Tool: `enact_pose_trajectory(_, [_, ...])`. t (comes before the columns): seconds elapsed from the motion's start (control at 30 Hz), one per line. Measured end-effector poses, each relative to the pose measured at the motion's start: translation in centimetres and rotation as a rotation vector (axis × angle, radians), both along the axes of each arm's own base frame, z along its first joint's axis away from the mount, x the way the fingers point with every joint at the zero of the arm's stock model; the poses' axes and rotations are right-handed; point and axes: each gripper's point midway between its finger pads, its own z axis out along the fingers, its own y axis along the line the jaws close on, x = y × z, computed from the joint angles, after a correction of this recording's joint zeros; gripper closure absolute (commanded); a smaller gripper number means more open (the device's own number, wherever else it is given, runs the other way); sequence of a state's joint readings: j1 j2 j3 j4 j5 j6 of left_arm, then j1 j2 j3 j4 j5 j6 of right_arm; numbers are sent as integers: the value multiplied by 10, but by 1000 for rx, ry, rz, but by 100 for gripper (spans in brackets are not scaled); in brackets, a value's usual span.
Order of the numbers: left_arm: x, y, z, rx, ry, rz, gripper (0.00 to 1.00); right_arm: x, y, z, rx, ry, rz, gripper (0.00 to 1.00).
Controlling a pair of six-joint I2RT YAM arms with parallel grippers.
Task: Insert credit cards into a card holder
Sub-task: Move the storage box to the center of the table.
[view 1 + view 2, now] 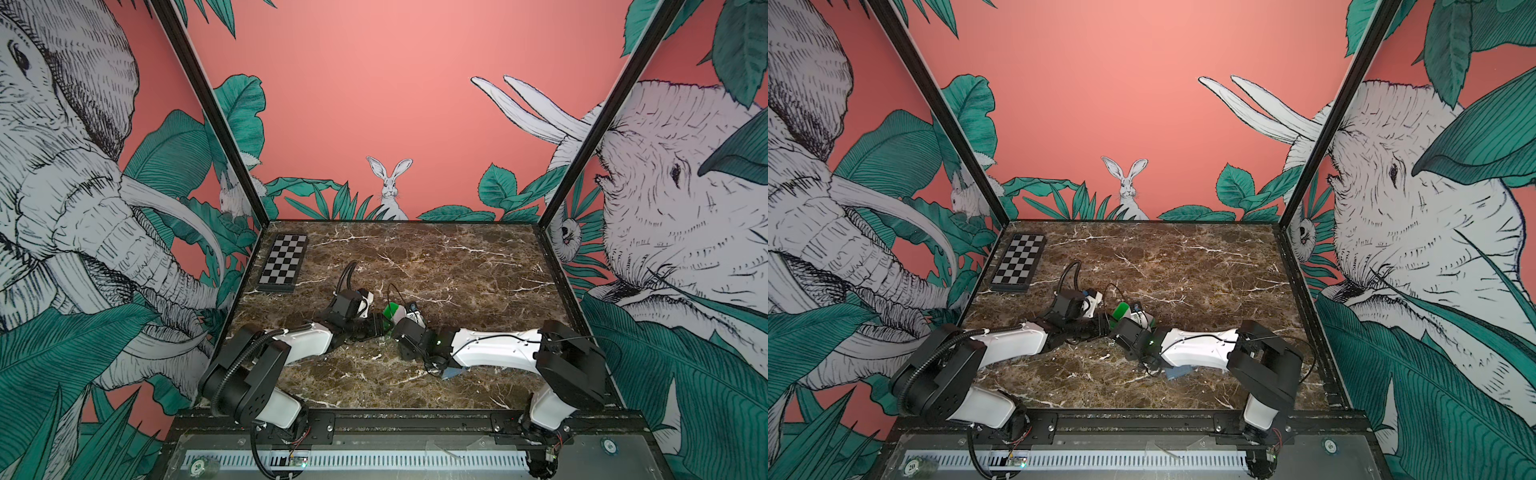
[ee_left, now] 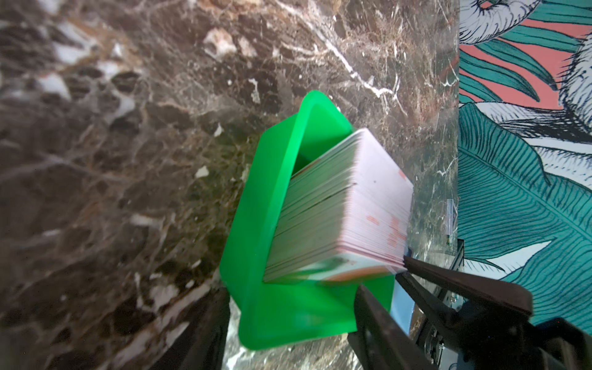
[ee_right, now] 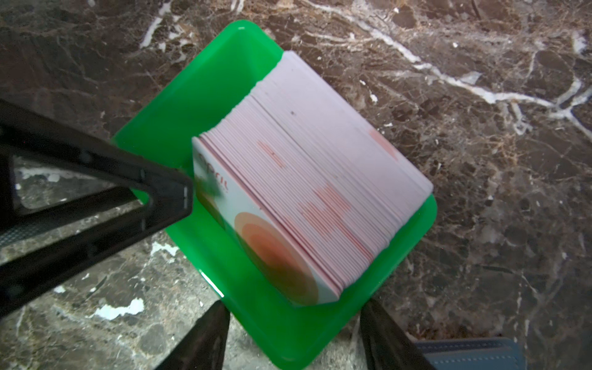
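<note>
A thick stack of pale pink credit cards (image 3: 320, 166) stands on edge in a green tray (image 3: 179, 105); the front card shows a red-orange circle. In the left wrist view the credit cards (image 2: 352, 198) lean in the tray (image 2: 272, 205). My left gripper (image 2: 291, 323) is open, with its jaws either side of the tray's near end. One of its fingers (image 3: 166, 195) reaches the front card. My right gripper (image 3: 294, 336) is closed on a tray corner, with a finger against each side. The slate-blue card holder (image 3: 471, 352) lies shut on the table under my right arm, as a top view shows (image 1: 451, 372).
In both top views the two wrists meet at the green tray (image 1: 390, 309) mid-table. A folded chessboard (image 1: 284, 264) lies at the far left of the marble table (image 1: 457, 266). Printed walls close in the left, right and back sides.
</note>
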State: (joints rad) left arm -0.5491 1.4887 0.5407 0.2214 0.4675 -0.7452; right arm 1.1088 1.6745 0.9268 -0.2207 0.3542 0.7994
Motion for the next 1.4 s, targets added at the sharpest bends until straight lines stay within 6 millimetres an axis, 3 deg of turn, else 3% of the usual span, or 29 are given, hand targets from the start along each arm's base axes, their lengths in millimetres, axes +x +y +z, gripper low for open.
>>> enact_pose_trajectory(0.4, [33, -19, -4, 1, -9, 0, 38, 30, -15, -6, -10, 14, -6, 36])
enact_pose_trajectory(1.07, [115, -63, 4, 7, -101, -8, 37, 110, -36, -3, -30, -3, -32, 35])
enact_pose_trajectory(1.23, [120, -59, 5, 8, -106, 2, 36, 114, -39, -1, -31, -10, -19, 34])
enact_pose_trajectory(1.4, [107, -52, 6, 11, -93, -2, 35, 94, -48, 9, 12, -10, 5, 34])
